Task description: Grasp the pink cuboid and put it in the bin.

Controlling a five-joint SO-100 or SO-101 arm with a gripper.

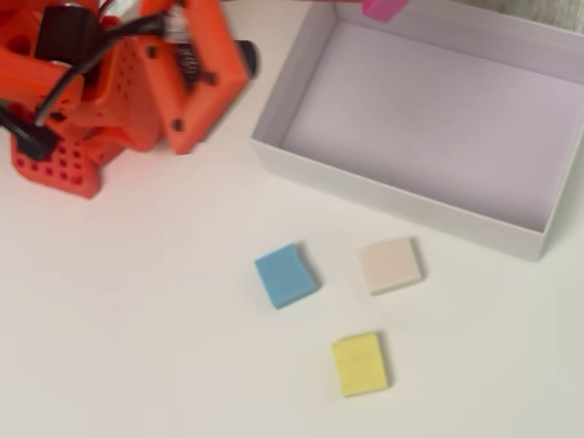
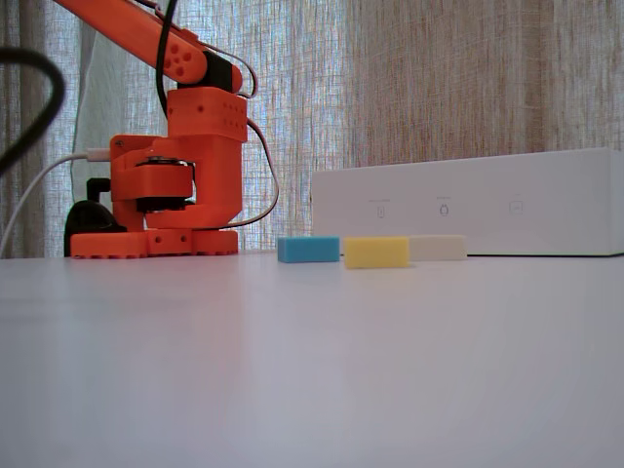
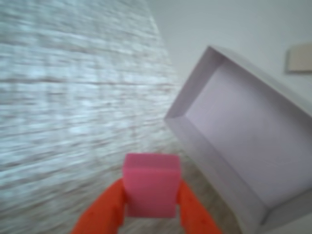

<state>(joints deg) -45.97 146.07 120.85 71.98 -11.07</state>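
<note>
In the wrist view my gripper (image 3: pixel 150 195) is shut on the pink cuboid (image 3: pixel 150 184), which sits between the two orange fingers (image 3: pixel 100 214). The white bin (image 3: pixel 234 126) lies to the right of it and above, with its corner nearest the block. In the overhead view the pink cuboid (image 1: pixel 383 8) shows at the top edge, over the far wall of the bin (image 1: pixel 401 196); the gripper itself is out of that frame. In the fixed view the bin (image 2: pixel 468 210) stands behind the blocks and the gripper is out of frame above.
A blue block (image 1: pixel 286 275), a beige block (image 1: pixel 391 265) and a yellow block (image 1: pixel 359 363) lie on the white table in front of the bin. The orange arm base (image 1: pixel 64 137) stands at the top left. A curtain hangs behind the table (image 2: pixel 439 78).
</note>
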